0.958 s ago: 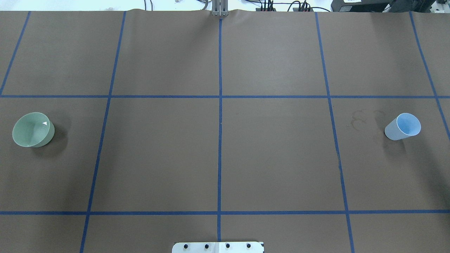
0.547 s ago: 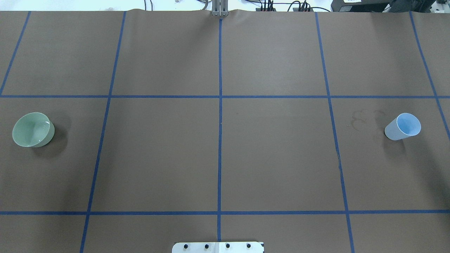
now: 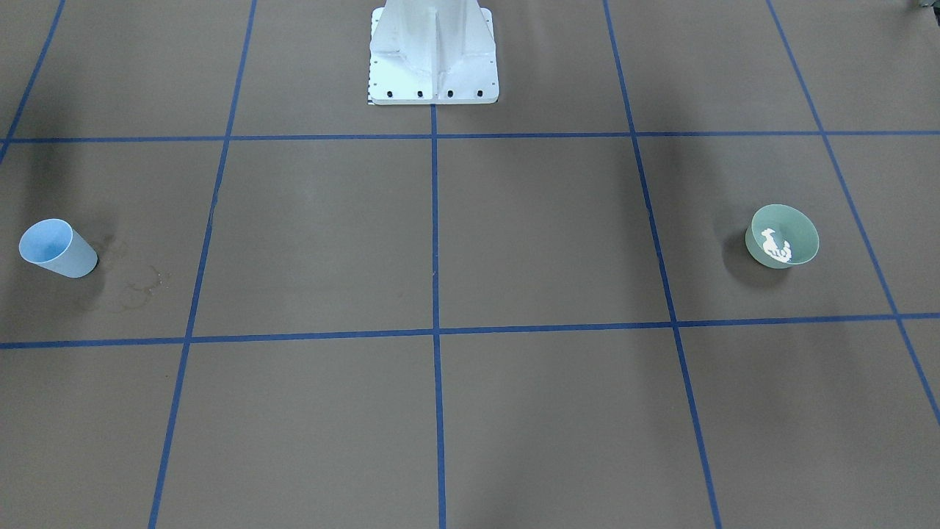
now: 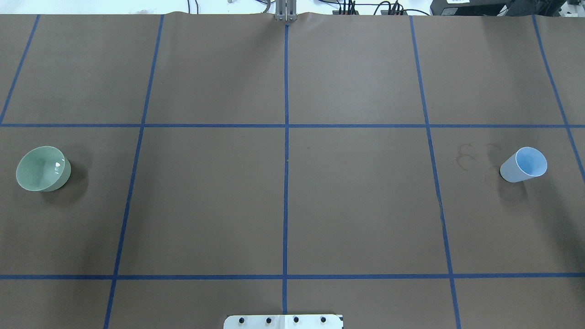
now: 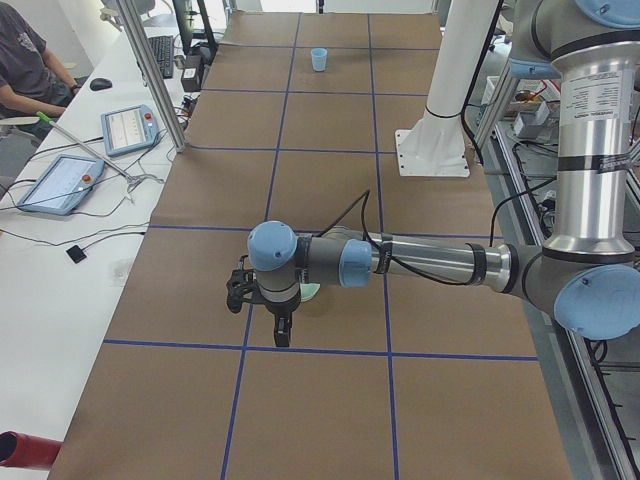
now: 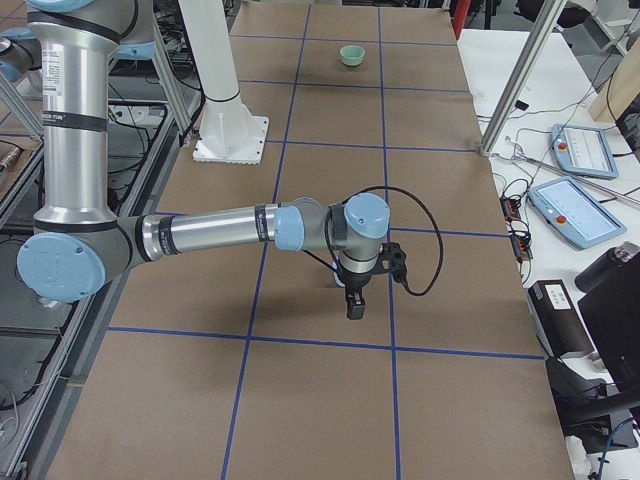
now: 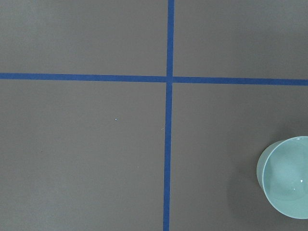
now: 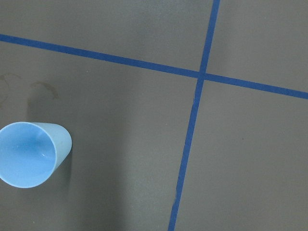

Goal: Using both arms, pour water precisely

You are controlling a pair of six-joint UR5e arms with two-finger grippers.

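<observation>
A pale green bowl (image 4: 43, 168) (image 3: 782, 235) (image 7: 286, 178) stands on the robot's left side of the table. The water (image 3: 777, 248) (image 4: 57, 165) shows in it as white glints. A light blue cup (image 4: 524, 164) (image 3: 55, 248) (image 8: 31, 153) stands upright on the robot's right side and looks empty. Only the side views show both arms. The left gripper (image 5: 282, 335) hangs pointing down, close to the bowl. The right gripper (image 6: 355, 308) also points down. Whether either is open, I cannot tell.
The white pedestal (image 3: 433, 55) stands at the robot's edge of the brown, blue-taped table. Faint dried ring stains (image 4: 470, 157) lie beside the cup. Side benches hold tablets (image 5: 60, 180) (image 6: 575, 205), cables and aluminium posts. A seated person (image 5: 25, 60) is at the far bench.
The white glint on the water in the green bowl has shifted and changed shape. The bowl and the cup have stayed where they were.
</observation>
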